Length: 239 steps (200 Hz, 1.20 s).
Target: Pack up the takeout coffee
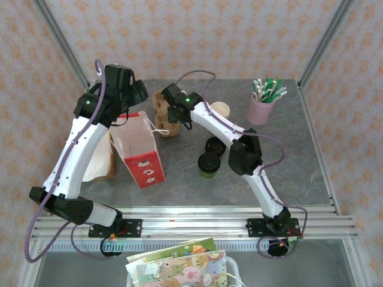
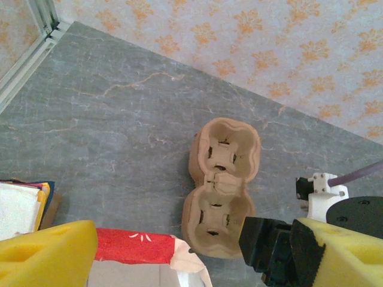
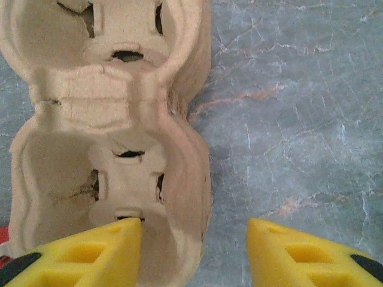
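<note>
The takeout coffee (image 1: 208,164), a green-patterned cup under a black lid, stands mid-table in the top view, away from both grippers. A two-well cardboard cup carrier (image 1: 161,113) (image 2: 218,191) (image 3: 119,119) lies at the back. My right gripper (image 1: 175,115) (image 3: 194,251) is above the right wall of the carrier's near well. One yellow finger (image 3: 102,254) is above the well and the other is outside over the table, with a gap left on the outer side. My left gripper (image 1: 127,104) (image 2: 194,260) hangs open above the rim of the red paper bag (image 1: 140,152) (image 2: 131,246).
A loose black lid (image 1: 214,144) lies just behind the coffee. A lidless cup (image 1: 221,110) and a pink cup of straws (image 1: 261,106) stand at the back right. Napkins (image 1: 99,158) lie left of the bag. A patterned box (image 1: 179,266) sits below the rail.
</note>
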### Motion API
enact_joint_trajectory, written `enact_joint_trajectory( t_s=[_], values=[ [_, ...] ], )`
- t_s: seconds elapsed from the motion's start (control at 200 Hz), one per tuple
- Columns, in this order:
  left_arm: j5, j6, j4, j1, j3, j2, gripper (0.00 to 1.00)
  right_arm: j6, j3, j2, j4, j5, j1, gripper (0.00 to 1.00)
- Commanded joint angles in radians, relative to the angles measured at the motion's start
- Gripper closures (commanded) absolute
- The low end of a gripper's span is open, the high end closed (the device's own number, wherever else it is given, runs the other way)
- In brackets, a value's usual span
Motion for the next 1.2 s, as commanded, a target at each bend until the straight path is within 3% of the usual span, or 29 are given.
enact_joint_trajectory(
  t_s=[0.0, 0.721, 1.191],
  values=[
    [0.014, 0.03, 0.047, -0.002, -0.021, 0.005, 0.14, -0.025, 0.035, 0.029, 0.017, 0.035, -0.005, 0.51],
    [0.029, 0.051, 0.062, -0.002, -0.024, 0.009, 0.14, -0.031, 0.069, 0.1, 0.062, 0.048, -0.005, 0.68],
    [0.029, 0.06, 0.069, -0.002, -0.027, 0.009, 0.14, -0.022, 0.07, 0.12, 0.071, 0.033, 0.001, 0.69]
  ],
)
